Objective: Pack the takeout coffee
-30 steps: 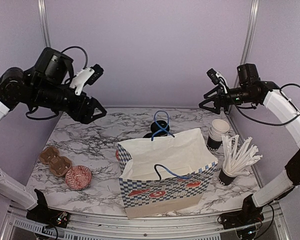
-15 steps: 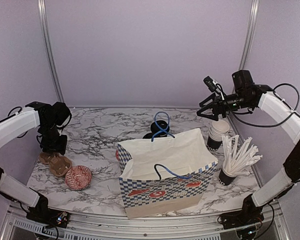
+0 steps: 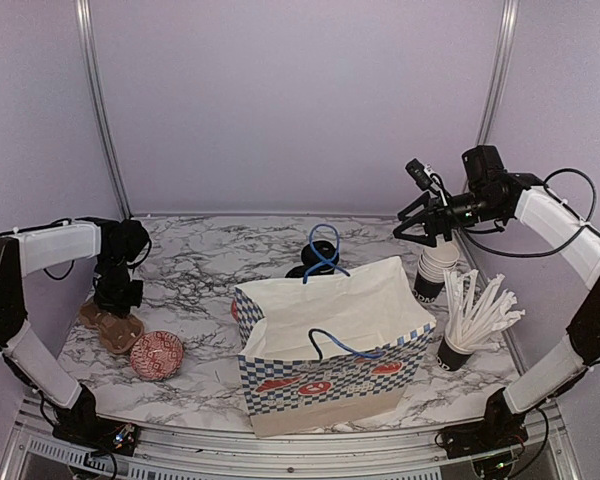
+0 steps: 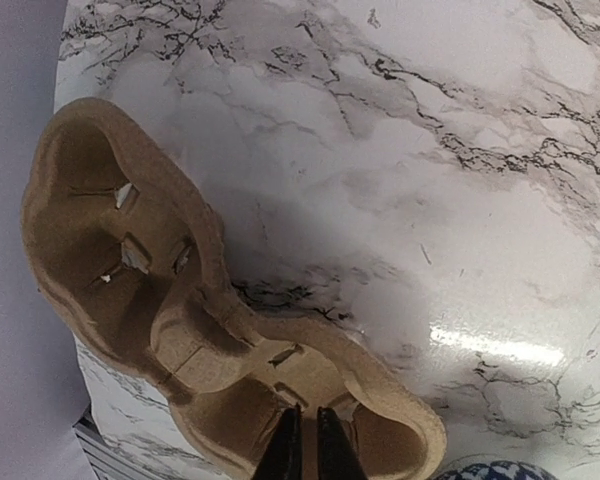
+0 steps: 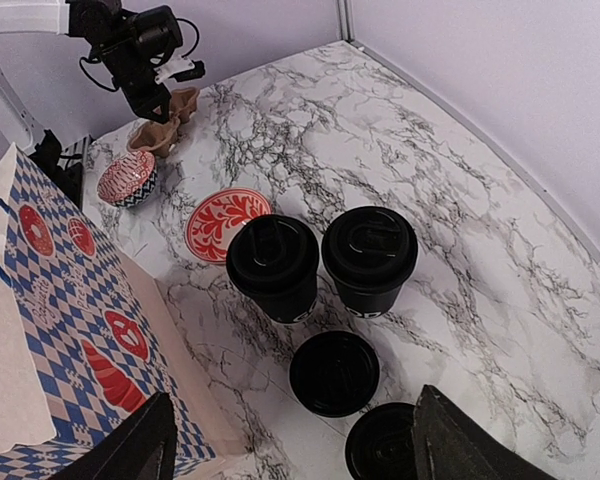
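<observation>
Two takeout coffee cups, black with black lids, stand side by side behind the bag; in the top view they show as dark shapes. Two more black lids sit nearer the camera, and what is under them is hidden. My right gripper hangs open above these, holding nothing. My left gripper is down at the table's left edge, nearly shut over a hollow of the brown pulp cup carrier.
A blue-checked paper bag stands open mid-table. A red patterned bowl sits by the carrier. A red round plate lies by the cups. Stacked open cups and a cup of white straws stand right.
My left arm swung down from high over the back left to the carrier and its jaws nearly closed over the hollow. The right gripper drifted slightly left and lower.
</observation>
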Tool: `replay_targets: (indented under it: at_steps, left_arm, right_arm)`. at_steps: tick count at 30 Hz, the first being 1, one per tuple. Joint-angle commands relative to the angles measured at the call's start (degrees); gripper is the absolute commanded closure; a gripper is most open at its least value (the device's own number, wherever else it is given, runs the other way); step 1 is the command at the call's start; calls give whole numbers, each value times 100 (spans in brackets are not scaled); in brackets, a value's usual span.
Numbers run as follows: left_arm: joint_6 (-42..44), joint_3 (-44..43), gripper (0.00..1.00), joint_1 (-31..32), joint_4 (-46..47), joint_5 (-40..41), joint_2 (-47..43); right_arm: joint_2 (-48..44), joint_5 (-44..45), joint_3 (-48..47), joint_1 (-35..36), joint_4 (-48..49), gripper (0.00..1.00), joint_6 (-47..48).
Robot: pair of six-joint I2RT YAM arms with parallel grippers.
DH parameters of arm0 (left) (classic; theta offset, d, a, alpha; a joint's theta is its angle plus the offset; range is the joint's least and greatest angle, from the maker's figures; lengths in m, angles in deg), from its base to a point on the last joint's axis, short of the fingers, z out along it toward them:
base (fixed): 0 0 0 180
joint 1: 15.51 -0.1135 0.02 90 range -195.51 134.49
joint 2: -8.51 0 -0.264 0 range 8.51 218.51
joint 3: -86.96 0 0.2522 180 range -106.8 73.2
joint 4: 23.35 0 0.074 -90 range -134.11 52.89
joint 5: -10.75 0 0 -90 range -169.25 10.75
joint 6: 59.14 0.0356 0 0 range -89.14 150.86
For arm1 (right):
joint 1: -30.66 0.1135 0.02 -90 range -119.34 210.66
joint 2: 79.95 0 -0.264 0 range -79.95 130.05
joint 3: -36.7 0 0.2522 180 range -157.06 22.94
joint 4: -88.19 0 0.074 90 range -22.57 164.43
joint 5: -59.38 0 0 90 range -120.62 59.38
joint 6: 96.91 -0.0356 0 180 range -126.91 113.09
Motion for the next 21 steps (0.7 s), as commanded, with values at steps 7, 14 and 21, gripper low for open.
replay_targets:
  at_steps: [7,14,21]
  left_arm:
    - [229,85,92,22,217,-516,580]
    - [580,-1283,85,209,576,-1045,1539]
    - [1010,-2404,74,241,571,-1177,2292]
  right_arm:
    - [66,57,-51,-15,-116,22,103]
    - [92,140,51,-14,-6,22,20]
    - [87,165,133,-19,73,22,-62]
